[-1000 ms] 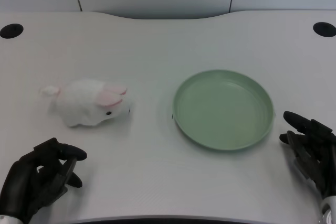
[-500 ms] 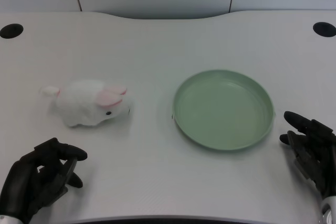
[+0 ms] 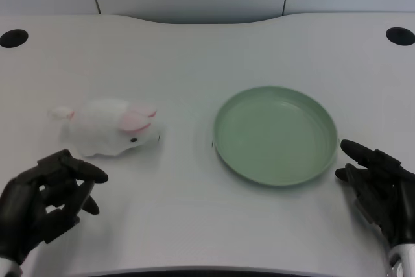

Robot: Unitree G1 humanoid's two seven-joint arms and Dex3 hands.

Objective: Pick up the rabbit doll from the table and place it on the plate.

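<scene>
No brand, label or writing can be read on anything in the head view.

The rabbit doll is seen as a small white plush lying on its belly on the white table, at the left side of the view. Two pink-lined ears are folded back along its head, a dark eye and a small dark nose are shown on the face, which is turned toward the right, and a white tail tuft sticks out at its left end. It is placed well apart from the green plate, which lies to its right with a raised rim and faint concentric rings in its bowl; nothing is seen in the plate.

The left hand is found at the lower left, near the doll but just below it and not touching it. Its black fingers are curled inward into a loose claw, with small gaps seen between them, and nothing is held in them. The hand hovers above the table.

Two dark round holes are set in the far corners of the table.
</scene>
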